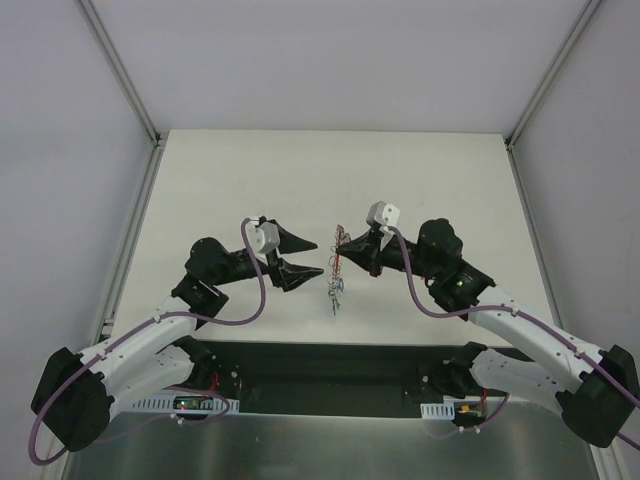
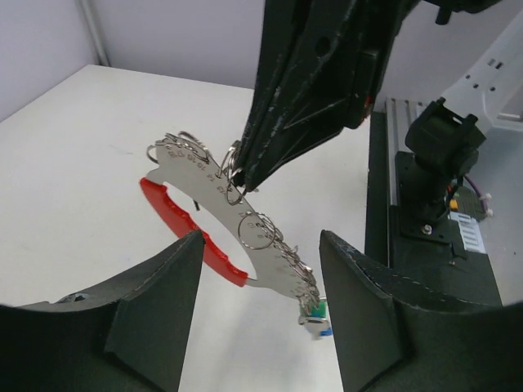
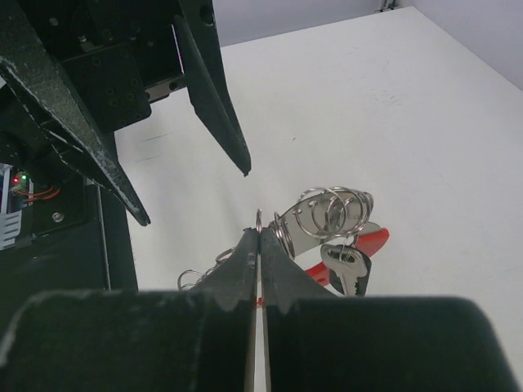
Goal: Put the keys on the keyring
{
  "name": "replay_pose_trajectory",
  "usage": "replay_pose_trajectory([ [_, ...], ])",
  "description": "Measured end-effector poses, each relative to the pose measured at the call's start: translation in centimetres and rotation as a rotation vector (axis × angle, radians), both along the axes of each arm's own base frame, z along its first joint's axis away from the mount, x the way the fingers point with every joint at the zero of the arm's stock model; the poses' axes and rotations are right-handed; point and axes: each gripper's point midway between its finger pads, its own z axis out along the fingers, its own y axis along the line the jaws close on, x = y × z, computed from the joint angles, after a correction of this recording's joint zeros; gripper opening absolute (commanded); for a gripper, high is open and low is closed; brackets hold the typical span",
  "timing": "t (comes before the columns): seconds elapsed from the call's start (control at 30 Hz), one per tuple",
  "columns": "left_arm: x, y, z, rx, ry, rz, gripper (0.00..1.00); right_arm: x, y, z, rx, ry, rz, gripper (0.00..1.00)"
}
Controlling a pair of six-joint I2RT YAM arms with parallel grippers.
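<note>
The keyring [image 2: 214,204] hangs in the air between the two arms, above the middle of the table [image 1: 420,180]. From the left wrist it reads as a thin, flat strip of silver metal with a red band [image 2: 184,220] curving along one edge. Several small wire rings [image 3: 331,208] are threaded through it. A few keys [image 2: 317,314] dangle at its lower end; green and blue caps show there, and a dark-headed one shows from the right wrist.

The right gripper [image 3: 260,237] has its fingers pressed together on the keyring, pinching what looks like one thin ring or the strip's edge (the contact is too fine to say which). The left gripper [image 1: 318,257] stands just beside it with its fingers apart and nothing between them, the strip hanging in front of the gap.

The bundle looks light, knobbly and loose. Metal this thin would likely swing or twist about a single pinch point, and the loose rings and keys would flop with any tilt. The flat strip or the red band seems the surest place for a second hold, being broad enough for both pads. The wire rings are springy and slippery, so a grip there could easily skate off.
</note>
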Motion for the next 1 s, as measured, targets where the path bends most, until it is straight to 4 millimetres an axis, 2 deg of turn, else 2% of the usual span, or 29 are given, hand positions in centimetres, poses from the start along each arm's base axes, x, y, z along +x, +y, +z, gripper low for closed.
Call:
replay_pose_trajectory([
  [0.03,-0.3,-0.2,-0.2,0.008,-0.01,-0.024,0.57,-0.1,0.0,-0.1,0.006,0.008,0.006,0.01],
  [0.17,-0.9,-0.6,-1.0,0.042,-0.048,-0.086,0.43,-0.6,0.2,-0.1,0.029,0.031,0.035,0.01],
  [0.33,-0.7,-0.7,-1.6,0.062,-0.086,-0.099,0.4,-1.2,0.6,0.3,0.056,0.041,0.081,0.01],
  [0.53,-0.4,-0.9,-1.4,0.063,-0.109,-0.098,0.3,-1.5,1.2,0.0,0.061,0.063,0.115,0.01],
  [0.73,-0.3,-1.3,-1.3,0.063,-0.116,-0.118,0.24,-1.7,1.5,-0.5,0.056,0.089,0.135,0.01],
  [0.87,-0.2,-1.5,-1.4,0.067,-0.107,-0.131,0.14,-1.8,1.5,-0.6,0.056,0.092,0.141,0.01],
  [1.0,-0.2,-1.7,-1.5,0.071,-0.1,-0.147,0.1,-1.8,1.5,-0.6,0.056,0.093,0.141,0.01],
])
